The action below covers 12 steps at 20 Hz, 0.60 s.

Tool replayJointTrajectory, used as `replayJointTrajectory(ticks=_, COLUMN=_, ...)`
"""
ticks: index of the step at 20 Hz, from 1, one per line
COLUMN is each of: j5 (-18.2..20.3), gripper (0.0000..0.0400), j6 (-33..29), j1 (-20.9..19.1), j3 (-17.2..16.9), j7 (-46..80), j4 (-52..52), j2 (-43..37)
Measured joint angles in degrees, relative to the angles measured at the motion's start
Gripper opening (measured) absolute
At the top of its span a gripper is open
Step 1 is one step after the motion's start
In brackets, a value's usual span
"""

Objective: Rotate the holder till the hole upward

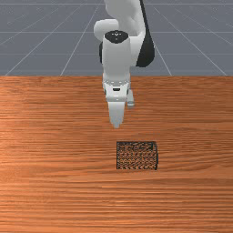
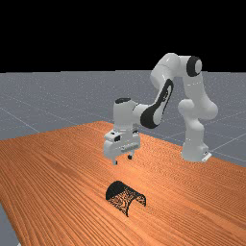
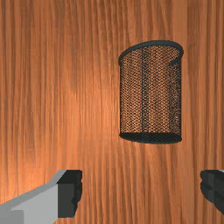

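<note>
Black holder (image 3: 151, 96) on its side on the tabletop (image 1: 54, 191), below wide-spread fingers (image 3: 141, 190), toward the front view's right. Long axis square to their closing line.

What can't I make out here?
- Wrist view: rear parts of the fingers, beyond the picture's edges.
- Front view: rear finger of the gripper, behind the front one.
- Front view: base of the arm, beyond the top edge.
- Front view: holes in the holder, too small to count.

Black mesh holder (image 3: 145, 96), lying on its side, on the wooden table (image 3: 57, 87)
</note>
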<state>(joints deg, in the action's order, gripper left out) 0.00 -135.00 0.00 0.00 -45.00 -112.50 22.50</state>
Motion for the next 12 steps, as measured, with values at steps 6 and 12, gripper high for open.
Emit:
replayJointTrajectory(ticks=6, j5=-0.85, gripper=0.0177, j6=0.02, j1=-0.78, j3=-0.74, j7=-2.68, j4=0.55, j2=0.36)
replayJointTrajectory(ticks=12, j5=-0.33, gripper=0.0389, j6=0.94, j1=2.40, j3=-0.52, j7=8.47, j4=2.32, j2=1.43)
